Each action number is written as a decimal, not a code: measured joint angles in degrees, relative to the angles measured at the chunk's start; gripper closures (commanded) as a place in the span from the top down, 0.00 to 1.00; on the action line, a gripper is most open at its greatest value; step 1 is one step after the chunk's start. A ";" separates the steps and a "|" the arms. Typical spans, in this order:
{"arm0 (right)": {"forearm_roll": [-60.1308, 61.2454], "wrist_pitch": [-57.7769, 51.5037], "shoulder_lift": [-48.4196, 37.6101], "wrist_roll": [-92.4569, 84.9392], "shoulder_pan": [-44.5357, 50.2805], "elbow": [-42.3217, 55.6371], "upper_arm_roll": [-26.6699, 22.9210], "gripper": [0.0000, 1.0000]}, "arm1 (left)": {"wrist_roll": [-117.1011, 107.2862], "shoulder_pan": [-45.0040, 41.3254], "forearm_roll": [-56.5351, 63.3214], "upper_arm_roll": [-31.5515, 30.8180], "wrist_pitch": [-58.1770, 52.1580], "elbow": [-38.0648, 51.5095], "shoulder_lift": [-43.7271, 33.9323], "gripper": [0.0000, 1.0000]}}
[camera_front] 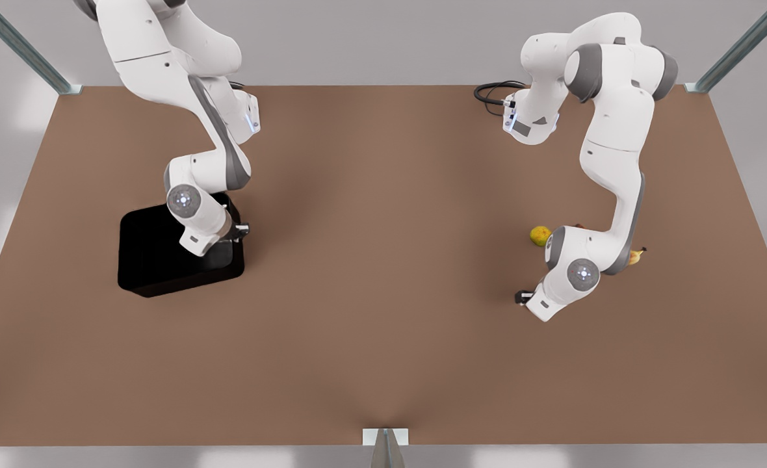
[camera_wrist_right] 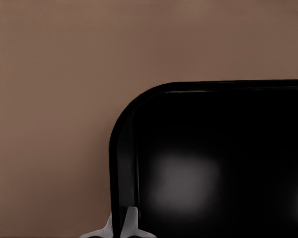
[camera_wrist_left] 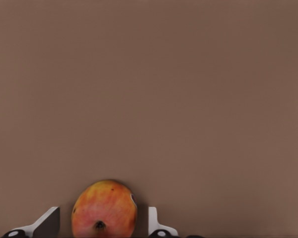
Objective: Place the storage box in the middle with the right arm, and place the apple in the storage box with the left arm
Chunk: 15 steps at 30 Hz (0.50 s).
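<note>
Front view: the storage box point(camera_front: 162, 250) lies near the front view's left edge of the brown table point(camera_front: 383, 292), with wide bare tabletop between the two arms; the right gripper point(camera_front: 233, 235) is at the box's wall, while the left gripper point(camera_front: 525, 298) is low near a yellow-green fruit point(camera_front: 540, 235) and a banana point(camera_front: 636, 256). Left wrist view: the left gripper point(camera_wrist_left: 103, 225) has its fingers point(camera_wrist_left: 156, 223) spread on either side of the apple point(camera_wrist_left: 104, 209), not clearly touching it; bare table lies beyond. Right wrist view: the right gripper point(camera_wrist_right: 121, 227) has its fingertips point(camera_wrist_right: 131, 218) pinched on the box's wall point(camera_wrist_right: 120, 163) near a rounded corner.
</note>
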 measured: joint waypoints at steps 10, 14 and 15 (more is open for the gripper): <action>0.18 -0.16 -2.04 0.45 12.02 7.70 0.65 0.21 | 1.20 1.16 0.75 0.18 0.14 0.00 0.09 0.97; 0.56 -0.16 -0.01 1.67 16.80 11.63 0.64 0.21 | 1.23 0.98 0.83 0.18 0.19 0.00 0.09 0.76; 0.66 -0.16 0.36 3.72 17.96 12.33 0.63 0.21 | 1.23 0.92 0.83 0.13 0.19 0.00 0.09 0.75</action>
